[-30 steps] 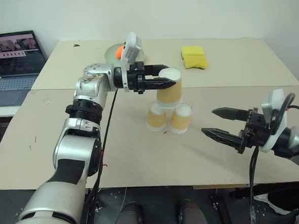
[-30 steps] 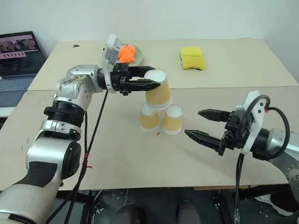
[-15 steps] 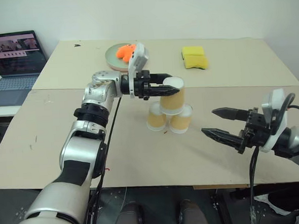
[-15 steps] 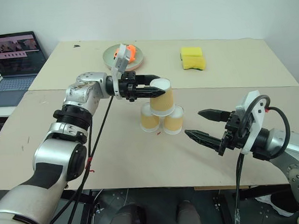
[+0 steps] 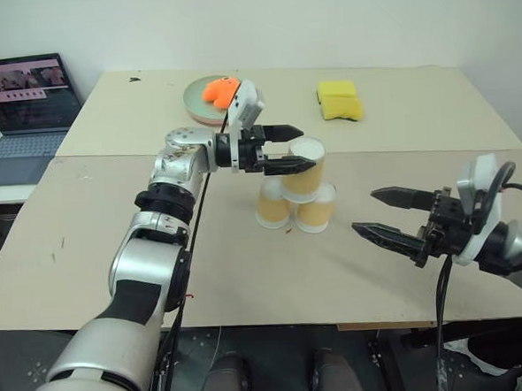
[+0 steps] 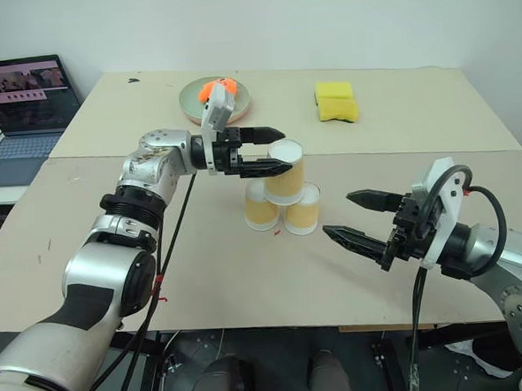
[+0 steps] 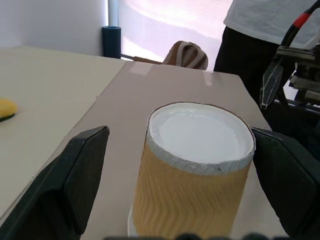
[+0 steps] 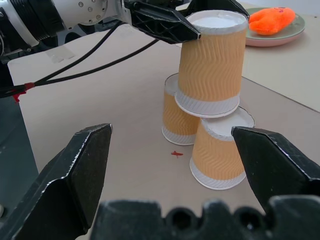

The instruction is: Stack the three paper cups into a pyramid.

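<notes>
Three unmarked paper cups, pyramid-stacked.

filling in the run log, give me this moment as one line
stage: release | left end effector: open around top cup | top cup: resting on two base cups | right end effector: open, apart

Left arm extended forward, wrist turned so the left hand points level toward the robot's right, fingers spread apart. Right arm bent low at the side; right hand level, fingers spread wide.
</notes>
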